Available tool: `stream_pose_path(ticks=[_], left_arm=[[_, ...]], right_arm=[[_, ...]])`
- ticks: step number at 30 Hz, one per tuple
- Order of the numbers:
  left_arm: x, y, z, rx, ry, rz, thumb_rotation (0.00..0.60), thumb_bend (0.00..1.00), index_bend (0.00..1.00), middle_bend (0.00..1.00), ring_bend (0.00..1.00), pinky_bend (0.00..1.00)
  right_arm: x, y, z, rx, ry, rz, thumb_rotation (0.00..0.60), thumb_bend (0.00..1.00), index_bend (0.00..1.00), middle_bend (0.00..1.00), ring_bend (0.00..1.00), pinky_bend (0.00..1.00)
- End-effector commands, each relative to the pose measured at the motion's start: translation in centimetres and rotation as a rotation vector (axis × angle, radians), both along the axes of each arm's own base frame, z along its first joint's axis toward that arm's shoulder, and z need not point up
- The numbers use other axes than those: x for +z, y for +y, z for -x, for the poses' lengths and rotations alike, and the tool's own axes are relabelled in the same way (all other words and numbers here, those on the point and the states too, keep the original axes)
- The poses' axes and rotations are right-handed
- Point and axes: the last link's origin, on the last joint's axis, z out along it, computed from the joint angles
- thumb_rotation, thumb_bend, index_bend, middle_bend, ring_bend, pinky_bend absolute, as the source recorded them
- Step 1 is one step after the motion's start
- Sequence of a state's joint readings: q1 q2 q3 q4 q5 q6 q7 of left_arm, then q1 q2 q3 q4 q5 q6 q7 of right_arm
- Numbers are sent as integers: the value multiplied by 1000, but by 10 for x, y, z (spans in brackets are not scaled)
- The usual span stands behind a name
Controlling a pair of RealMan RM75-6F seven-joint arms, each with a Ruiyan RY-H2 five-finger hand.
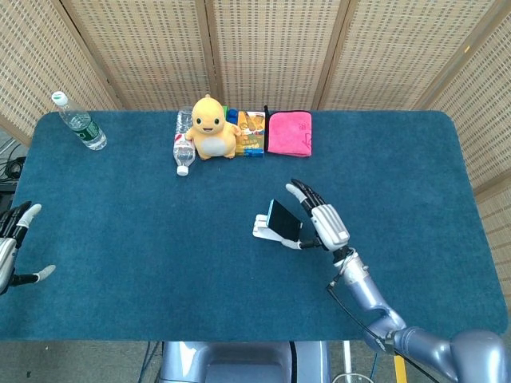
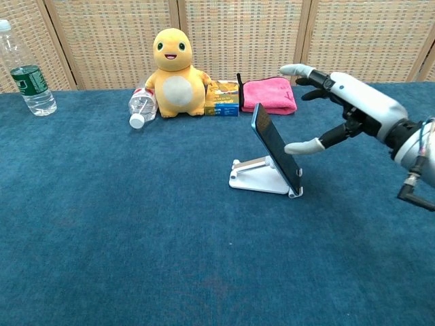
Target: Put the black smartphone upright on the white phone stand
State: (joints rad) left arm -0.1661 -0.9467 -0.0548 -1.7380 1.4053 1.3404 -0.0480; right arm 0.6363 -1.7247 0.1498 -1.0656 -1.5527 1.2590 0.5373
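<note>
The black smartphone [image 2: 275, 148] [image 1: 284, 219] stands on its end, leaning back on the white phone stand [image 2: 257, 175] [image 1: 267, 230] near the middle of the blue table. My right hand [image 2: 343, 102] [image 1: 323, 221] hovers just right of the phone with its fingers spread and nothing in it, a small gap between thumb and phone. My left hand [image 1: 14, 247] stays at the table's left edge, fingers apart and empty; the chest view does not show it.
At the back stand a yellow plush toy [image 2: 170, 64], a lying water bottle [image 2: 142, 105], a small colourful box [image 2: 222, 98] and a pink cloth [image 2: 268, 95]. An upright bottle [image 2: 25, 71] is at the far left corner.
</note>
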Motion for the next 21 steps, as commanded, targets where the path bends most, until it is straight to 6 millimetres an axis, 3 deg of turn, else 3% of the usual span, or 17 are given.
stream_pose_path(ticks=[1,6,8,13,16,21], left_arm=[[1,-1,0,-3,-1,-1,600,0,0,0,0,0],[3,-5,-1,-17,-5,-9,600,0,0,0,0,0],[3,-8,-1,-25,-1,-14,600,0,0,0,0,0],[4,-13,-4,-50,13,-39,600,0,0,0,0,0],[1,-16,-6,-78,23,-36,600,0,0,0,0,0],[-5,-20,-7,-117,44,-23,600,0,0,0,0,0]], right_arm=[[33,11,14,69,112,31,600,0,0,0,0,118],[86,31,53,101,326,133,600,0,0,0,0,118],[118,50,81,26,440,181,600,0,0,0,0,118],[155,89,114,-160,527,308,600,0,0,0,0,118],[168,110,123,-248,554,347,600,0,0,0,0,107],[182,135,120,-322,532,348,600,0,0,0,0,73]])
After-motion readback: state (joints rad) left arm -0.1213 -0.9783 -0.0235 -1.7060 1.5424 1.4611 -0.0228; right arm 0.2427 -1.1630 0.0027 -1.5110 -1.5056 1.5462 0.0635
